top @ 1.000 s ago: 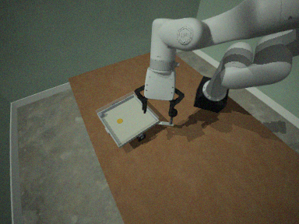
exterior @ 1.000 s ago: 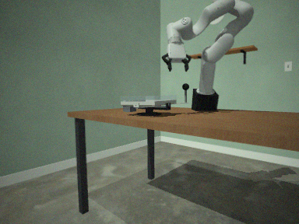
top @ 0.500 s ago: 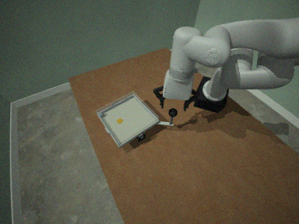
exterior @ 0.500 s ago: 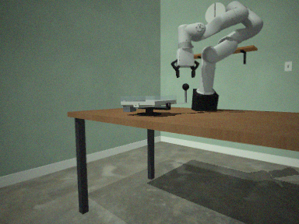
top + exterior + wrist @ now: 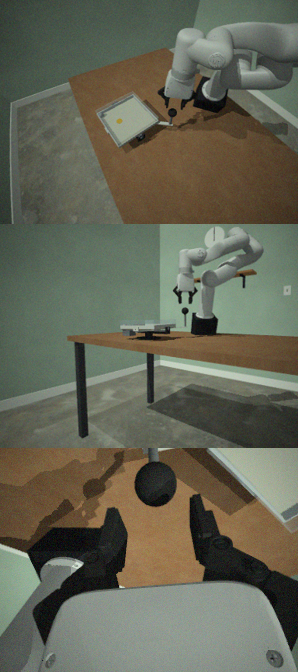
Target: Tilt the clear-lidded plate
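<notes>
The square white plate [image 5: 126,120] with a clear lid sits on a dark pivot on the brown table. An orange printed spot [image 5: 119,120] lies left of its middle. A small grey dot at the plate's far left corner [image 5: 102,115] may be the steel ball; I cannot tell for sure. A thin arm at the plate's right corner carries an upright stem with a black knob [image 5: 171,113]. My gripper [image 5: 175,104] hangs just above the knob, fingers pointing down, partly open and empty. In the wrist view the knob [image 5: 155,484] lies just beyond my fingertips. From the side the plate [image 5: 147,326] looks about level.
The arm's black base [image 5: 210,99] stands on the table just right of the knob. The table's left edge runs close to the left of the plate. A corner of the plate shows in the wrist view [image 5: 260,473]. A wall shelf [image 5: 244,273] is behind the arm.
</notes>
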